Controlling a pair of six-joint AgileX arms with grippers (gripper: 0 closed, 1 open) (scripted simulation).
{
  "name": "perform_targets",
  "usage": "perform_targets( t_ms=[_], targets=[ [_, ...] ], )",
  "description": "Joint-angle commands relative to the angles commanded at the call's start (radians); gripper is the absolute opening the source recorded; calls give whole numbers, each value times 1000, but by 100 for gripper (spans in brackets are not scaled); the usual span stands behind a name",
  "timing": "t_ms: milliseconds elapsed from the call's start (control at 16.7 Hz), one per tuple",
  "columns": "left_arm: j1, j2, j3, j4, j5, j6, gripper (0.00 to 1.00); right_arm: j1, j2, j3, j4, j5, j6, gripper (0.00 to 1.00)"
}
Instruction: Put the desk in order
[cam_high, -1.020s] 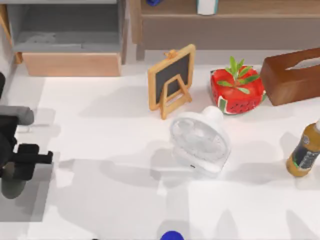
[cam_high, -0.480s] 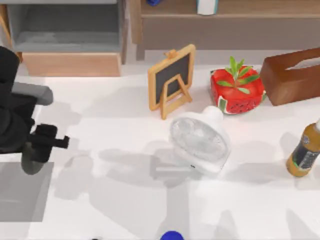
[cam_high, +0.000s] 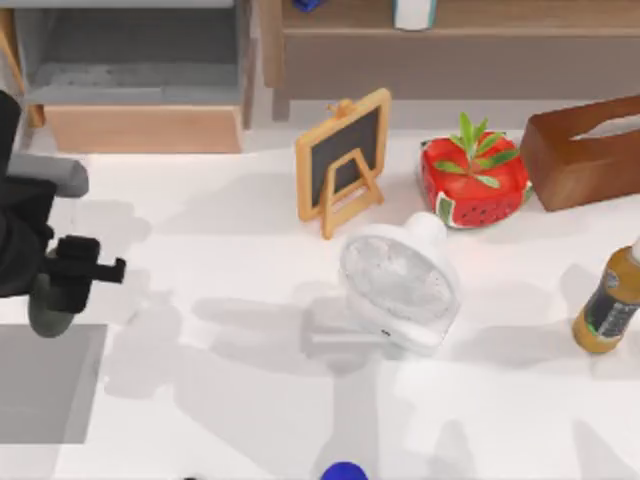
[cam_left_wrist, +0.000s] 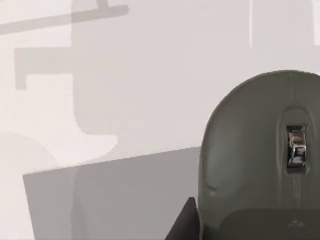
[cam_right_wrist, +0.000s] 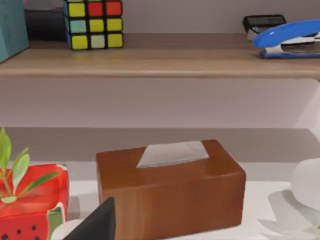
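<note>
The white desk (cam_high: 250, 400) spreads across the top view. At its left edge my left gripper (cam_high: 72, 278) is shut on a grey computer mouse (cam_high: 48, 308), held just above the far edge of the grey mouse pad (cam_high: 45, 385). In the left wrist view the mouse (cam_left_wrist: 260, 155) looms close, with the mouse pad (cam_left_wrist: 115, 200) and the desk (cam_left_wrist: 150, 75) beneath it. A dark part of my right gripper (cam_right_wrist: 97, 222) sits low in the right wrist view, facing a brown tissue box (cam_right_wrist: 170, 187).
On the desk stand a small chalkboard easel (cam_high: 342, 160), a white fan (cam_high: 400, 285), a watermelon-patterned plant pot (cam_high: 473, 182), the tissue box (cam_high: 585, 150) and a bottle (cam_high: 608, 305). A wooden shelf (cam_right_wrist: 160, 62) holds a colour cube (cam_right_wrist: 94, 24) and a blue stapler (cam_right_wrist: 287, 40). A drawer unit (cam_high: 140, 75) sits at the back left.
My left gripper rose from the mouse pad with the mouse, swung toward the back and right, then drifted slightly back left. Nothing else moved.
</note>
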Motion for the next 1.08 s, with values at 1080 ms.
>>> perform_targets(
  t_ms=[1080],
  targets=[
    [86, 80, -103, -36, -45, -43, 30, 0, 0, 0, 0, 0, 0, 100]
  ],
)
